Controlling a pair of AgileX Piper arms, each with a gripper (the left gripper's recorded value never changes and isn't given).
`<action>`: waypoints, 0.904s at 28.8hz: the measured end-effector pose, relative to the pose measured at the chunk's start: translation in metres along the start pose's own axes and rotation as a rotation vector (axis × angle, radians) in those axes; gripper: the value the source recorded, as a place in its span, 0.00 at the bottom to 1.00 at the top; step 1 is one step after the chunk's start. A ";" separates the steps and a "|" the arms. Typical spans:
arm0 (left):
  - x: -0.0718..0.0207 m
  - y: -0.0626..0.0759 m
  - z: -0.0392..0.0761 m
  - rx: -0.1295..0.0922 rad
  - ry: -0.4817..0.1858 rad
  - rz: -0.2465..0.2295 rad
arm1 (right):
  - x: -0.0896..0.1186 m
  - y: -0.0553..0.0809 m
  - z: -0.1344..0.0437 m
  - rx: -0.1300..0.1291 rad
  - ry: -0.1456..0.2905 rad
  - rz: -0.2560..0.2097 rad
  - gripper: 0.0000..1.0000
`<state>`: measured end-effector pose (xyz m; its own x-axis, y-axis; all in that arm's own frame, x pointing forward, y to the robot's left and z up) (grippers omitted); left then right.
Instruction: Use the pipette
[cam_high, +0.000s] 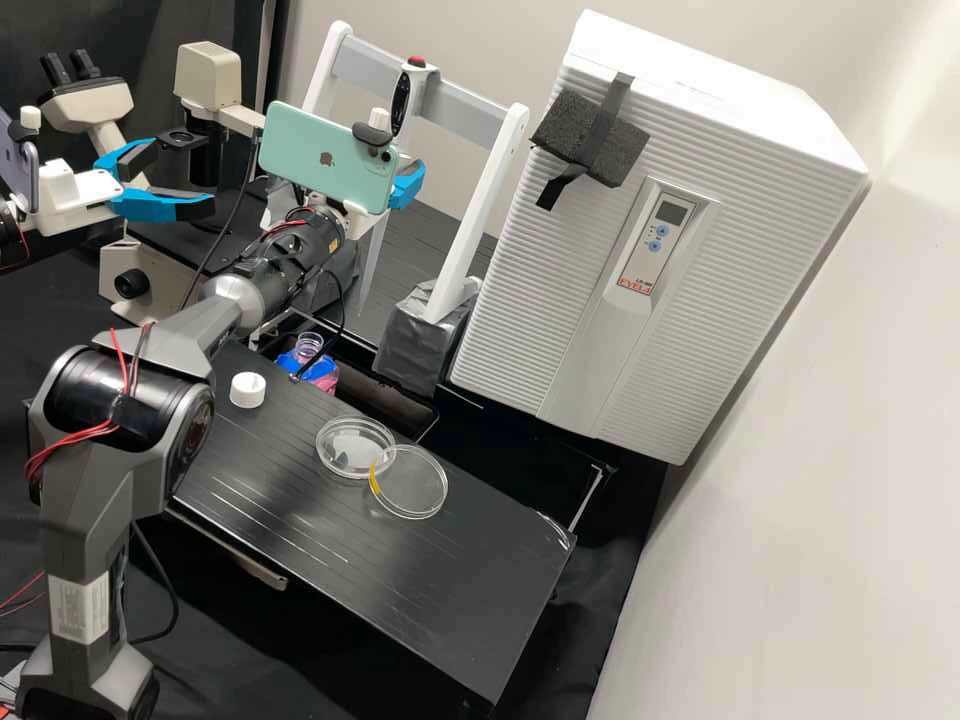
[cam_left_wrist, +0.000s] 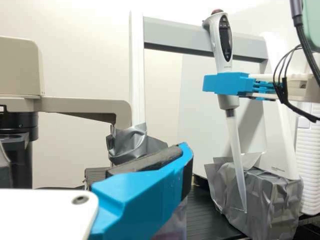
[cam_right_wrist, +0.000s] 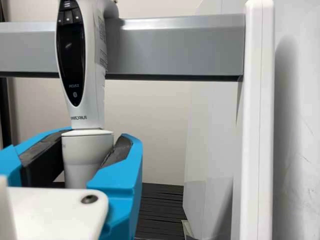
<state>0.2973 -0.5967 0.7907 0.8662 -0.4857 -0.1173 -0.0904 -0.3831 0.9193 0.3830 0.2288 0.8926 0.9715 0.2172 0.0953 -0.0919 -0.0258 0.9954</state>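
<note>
We are seeing the left claw (cam_high: 170, 180) hovering at ten o'clock in the high view, its blue fingers spread apart and gripping nothing, beside the beige microscope (cam_high: 130, 275). At three o'clock from it, the right claw (cam_right_wrist: 87, 147) is clamping the pipette (cam_left_wrist: 224, 50) around its white lower body. The pipette is standing upright against the grey crossbar (cam_high: 470, 100) of the white stand, its thin tip pointing to six o'clock, near the taped base (cam_left_wrist: 260, 195). Down on the black desk (cam_high: 420, 590), two clear dishes (cam_high: 355, 445) are lying with rims touching, at seven o'clock of the white ribbed cabinet (cam_high: 700, 200).
</note>
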 end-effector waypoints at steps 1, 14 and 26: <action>0.0000 0.000 0.000 0.000 0.000 0.000 | 0.000 0.000 0.000 0.000 0.000 0.000 0.00; -0.0002 0.001 -0.003 0.006 0.008 0.002 | -0.003 0.000 -0.006 0.011 0.007 -0.017 0.00; -0.0004 0.002 -0.005 -0.011 0.011 0.003 | -0.001 0.005 -0.013 0.033 0.010 -0.021 0.00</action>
<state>0.2992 -0.5932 0.7942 0.8711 -0.4784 -0.1107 -0.0877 -0.3734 0.9235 0.3784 0.2408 0.8978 0.9708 0.2281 0.0747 -0.0641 -0.0536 0.9965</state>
